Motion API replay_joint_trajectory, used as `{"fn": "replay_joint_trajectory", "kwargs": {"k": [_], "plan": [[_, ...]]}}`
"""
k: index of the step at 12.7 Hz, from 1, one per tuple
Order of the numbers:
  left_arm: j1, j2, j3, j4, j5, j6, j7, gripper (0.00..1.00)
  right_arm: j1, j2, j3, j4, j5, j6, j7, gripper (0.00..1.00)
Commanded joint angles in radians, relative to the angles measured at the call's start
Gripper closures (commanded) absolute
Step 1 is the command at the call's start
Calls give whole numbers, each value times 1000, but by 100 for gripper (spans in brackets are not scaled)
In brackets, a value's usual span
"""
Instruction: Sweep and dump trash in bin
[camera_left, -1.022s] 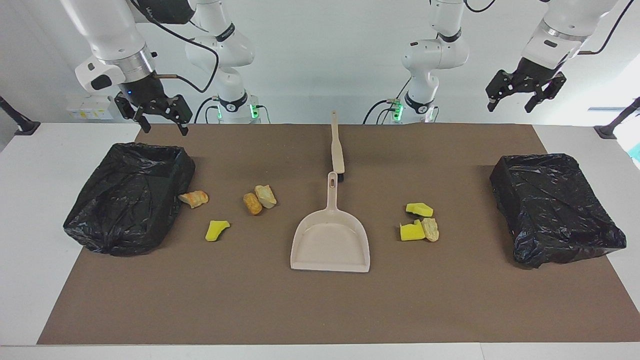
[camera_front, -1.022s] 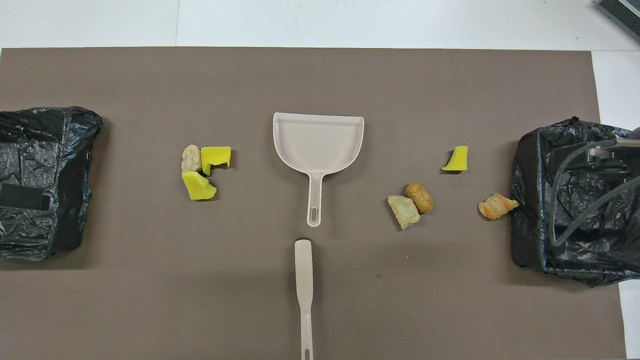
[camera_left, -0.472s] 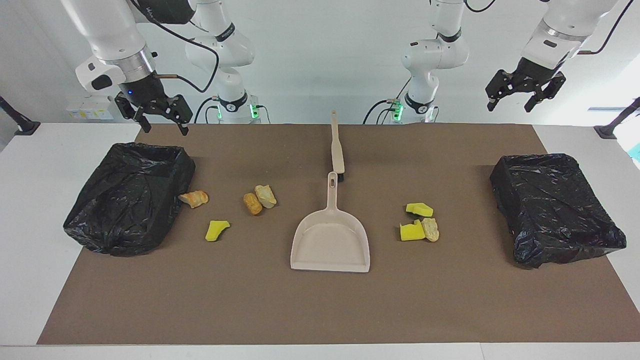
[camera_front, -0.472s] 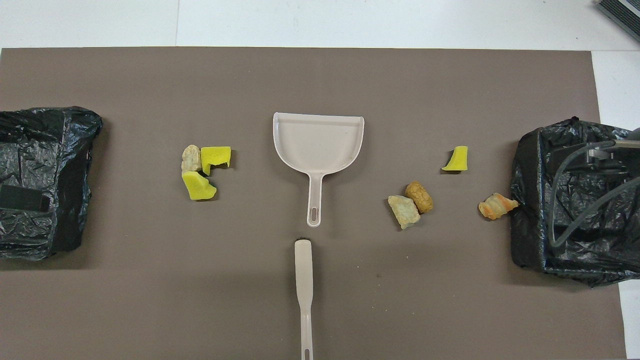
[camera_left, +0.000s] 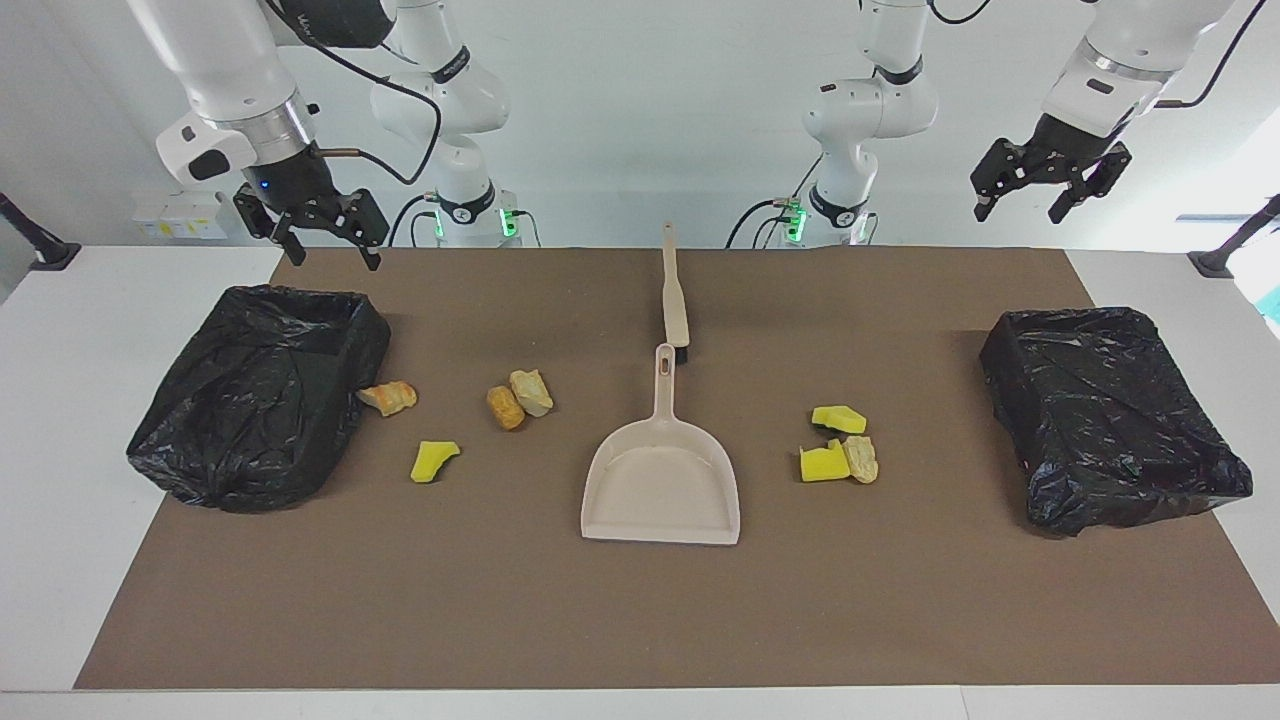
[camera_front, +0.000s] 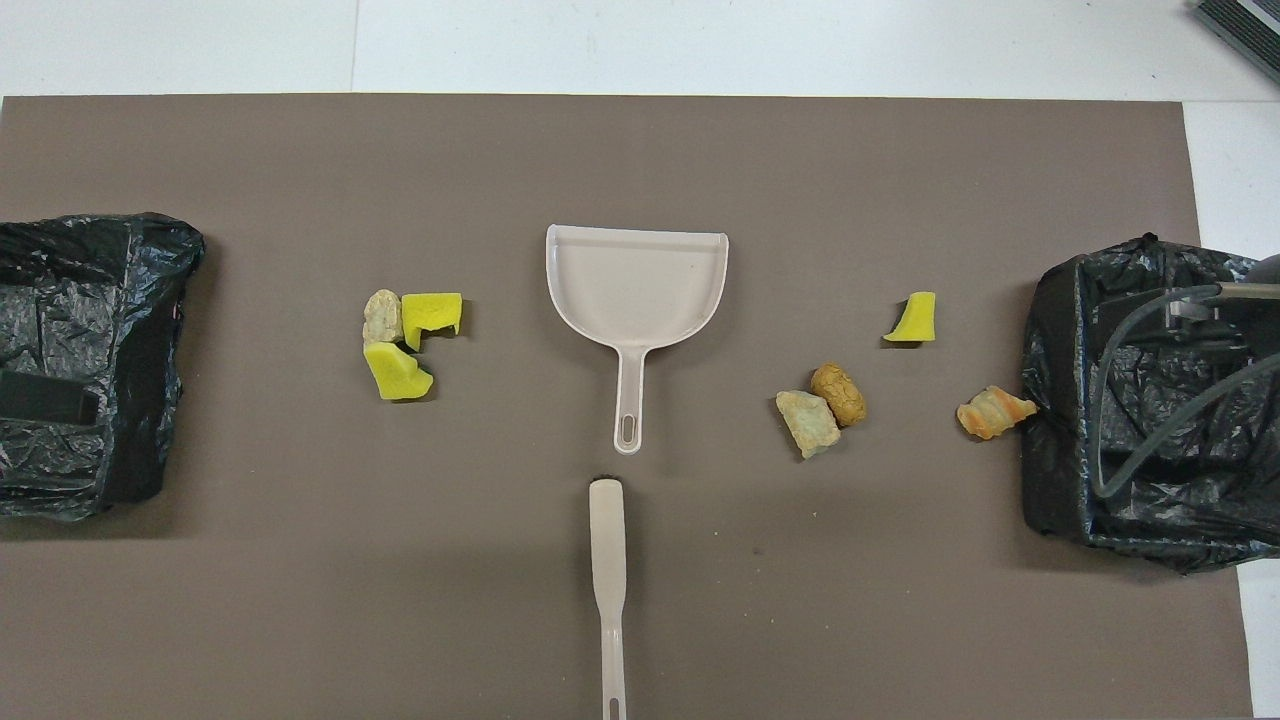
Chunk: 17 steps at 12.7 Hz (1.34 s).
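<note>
Nothing is swept yet; both arms hang raised and empty, so the step in hand is fetching the tools. The right gripper (camera_left: 322, 240) hovers with jaws apart over the mat's edge by one bin (camera_left: 262, 395); the left gripper (camera_left: 1030, 197), jaws also apart, hangs above the other bin (camera_left: 1110, 415). From the dustpan (camera_left: 662, 490) in the facing view, four pieces of trash (camera_left: 518, 398) lie at ten o'clock and three (camera_left: 838, 448) at two. The brush (camera_left: 674, 290) lies at twelve (nearest the robots). Next, I judge, one gripper must descend onto the brush handle, the other onto the dustpan's.
</note>
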Motion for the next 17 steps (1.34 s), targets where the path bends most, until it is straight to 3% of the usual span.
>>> {"fn": "replay_joint_trajectory", "kwargs": {"k": [1, 7, 12, 17], "plan": [[8, -15, -7, -4, 9, -12, -4, 0, -1, -23, 6, -32, 5, 24, -19, 0], [11, -16, -7, -11, 7, -20, -20, 0, -1, -22, 7, -44, 6, 30, -20, 0], [-7, -71, -17, -91, -14, -8, -18, 0, -1, -20, 7, -44, 14, 30, -20, 0], [-140, -120, -27, -186, -39, 7, -179, 0, 12, -20, 7, -47, 15, 53, -19, 0]]}}
